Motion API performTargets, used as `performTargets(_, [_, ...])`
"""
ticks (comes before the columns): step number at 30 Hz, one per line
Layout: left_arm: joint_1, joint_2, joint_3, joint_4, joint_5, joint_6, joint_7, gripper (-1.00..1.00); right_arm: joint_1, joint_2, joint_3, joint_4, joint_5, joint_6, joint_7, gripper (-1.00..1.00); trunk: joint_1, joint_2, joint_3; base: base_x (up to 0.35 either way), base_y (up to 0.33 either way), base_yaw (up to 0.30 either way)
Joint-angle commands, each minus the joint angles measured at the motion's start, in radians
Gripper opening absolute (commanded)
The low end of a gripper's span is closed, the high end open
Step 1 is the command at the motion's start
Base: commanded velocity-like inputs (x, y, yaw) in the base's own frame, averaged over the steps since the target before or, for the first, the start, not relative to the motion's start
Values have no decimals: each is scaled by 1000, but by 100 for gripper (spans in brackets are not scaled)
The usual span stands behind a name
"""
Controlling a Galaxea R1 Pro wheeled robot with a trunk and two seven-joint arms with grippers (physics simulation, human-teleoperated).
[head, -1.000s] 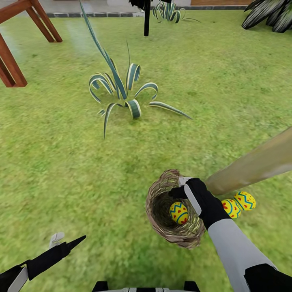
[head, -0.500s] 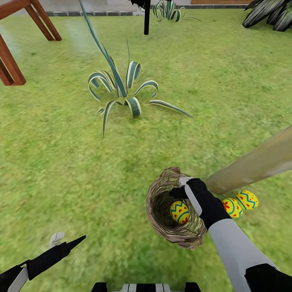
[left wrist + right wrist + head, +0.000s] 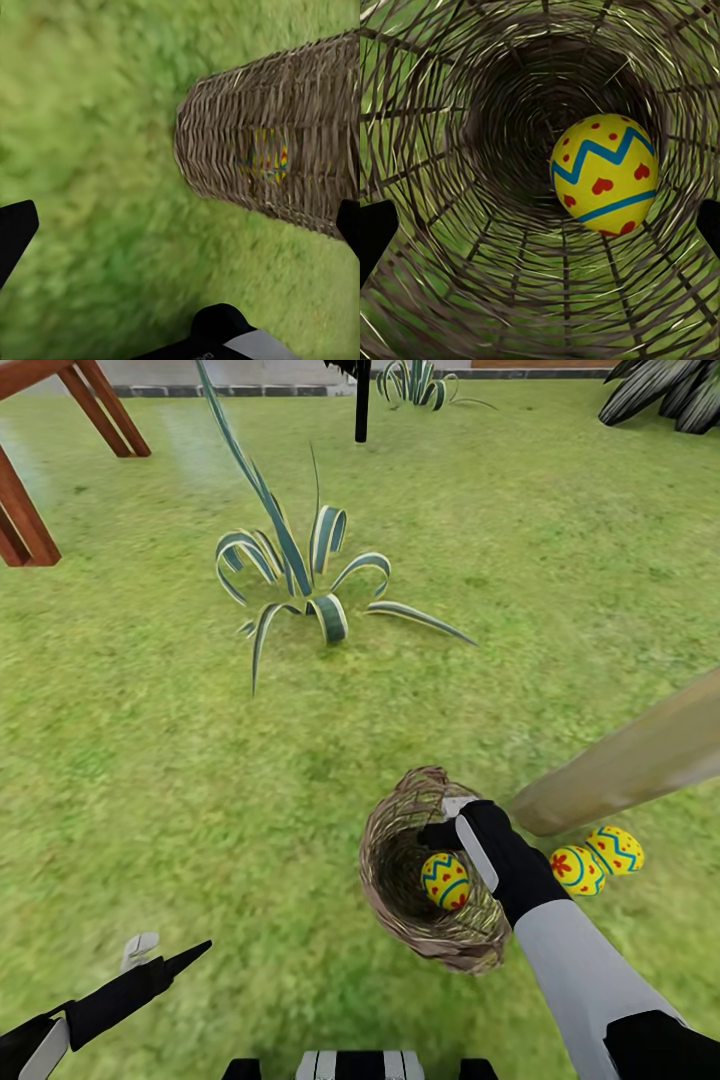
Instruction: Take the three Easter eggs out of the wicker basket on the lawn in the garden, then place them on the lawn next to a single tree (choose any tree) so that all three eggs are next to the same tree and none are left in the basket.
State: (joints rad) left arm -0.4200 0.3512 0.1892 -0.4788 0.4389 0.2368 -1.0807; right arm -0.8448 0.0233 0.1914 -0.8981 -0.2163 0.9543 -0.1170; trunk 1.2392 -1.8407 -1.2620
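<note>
1. Head view: since the earlier frames the whole picture has drifted a little, so the camera moved. The wicker basket (image 3: 425,870) and the right gripper (image 3: 450,830) keep nearly the same place at the lower centre right. The basket lies tipped, with its mouth toward the robot, and one Easter egg (image 3: 445,881) sits inside. Two other eggs (image 3: 598,860) lie on the lawn (image 3: 150,760) at the foot of the tree (image 3: 640,760), at the right edge. The right gripper is at the basket rim; I cannot tell if it is apart or together. The left gripper (image 3: 150,955) hovers at the lower left, well apart from the basket, fingers apart and empty.

2. Left wrist view: this view gives the basket from outside, at the upper right, and the egg's colours shine through the open weave.

3. Right wrist view: this one looks into the basket mouth, with the egg (image 3: 604,174) right of centre. I judge the egg light, hard and smooth, so it may roll; hold it across its middle.
</note>
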Motion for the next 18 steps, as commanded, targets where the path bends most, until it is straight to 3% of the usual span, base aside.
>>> performTargets(1, [0,0,1,0,4,11,-4,100,0,0,2,-1,-11,3,-11,100,4,-7,-4,0,0,0])
performTargets(16, [0,0,1,0,4,11,-5,100,0,-1,1,0,-11,3,-12,100,61,-112,-51,0,0,0])
performTargets(18, [0,0,1,0,4,11,-5,100,0,-11,1,1,-11,3,-12,100,69,-126,-57,0,0,0])
